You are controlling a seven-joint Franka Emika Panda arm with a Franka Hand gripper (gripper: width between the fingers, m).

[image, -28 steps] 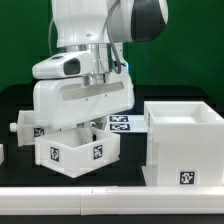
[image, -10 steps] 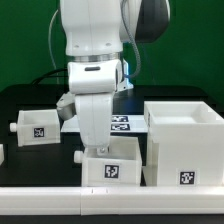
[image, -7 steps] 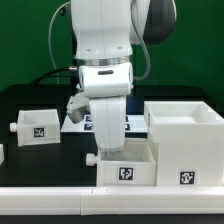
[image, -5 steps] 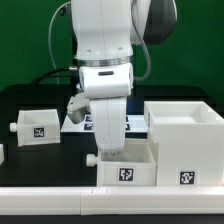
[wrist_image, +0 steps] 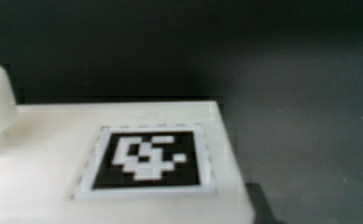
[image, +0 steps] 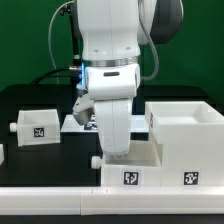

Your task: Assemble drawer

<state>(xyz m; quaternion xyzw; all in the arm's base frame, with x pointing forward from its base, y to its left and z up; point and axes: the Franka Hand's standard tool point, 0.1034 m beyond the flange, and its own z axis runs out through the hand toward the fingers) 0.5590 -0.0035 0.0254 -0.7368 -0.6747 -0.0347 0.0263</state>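
Note:
My gripper (image: 119, 148) reaches down into a small white knobbed tray (image: 130, 172) and is shut on its wall; the fingertips are hidden inside it. The tray sits low at the table's front, its side against the large white boxy casing (image: 186, 128) on the exterior view's right. Its knob (image: 97, 158) points to the exterior view's left. The wrist view shows the tray's tagged white wall (wrist_image: 151, 157) very close, with a dark finger (wrist_image: 270, 206) at its edge. The second knobbed tray (image: 38, 125) rests on the black table at the exterior view's left.
The marker board (image: 72, 123) lies flat behind the arm. A white object (image: 2, 152) shows at the exterior view's left edge. A pale strip (image: 50, 200) runs along the table's front edge.
My gripper has carried the small tray from the middle toward the exterior view's right and lower, until it stands against the casing. The other tray has not moved, but the casing has shifted slightly to the right.

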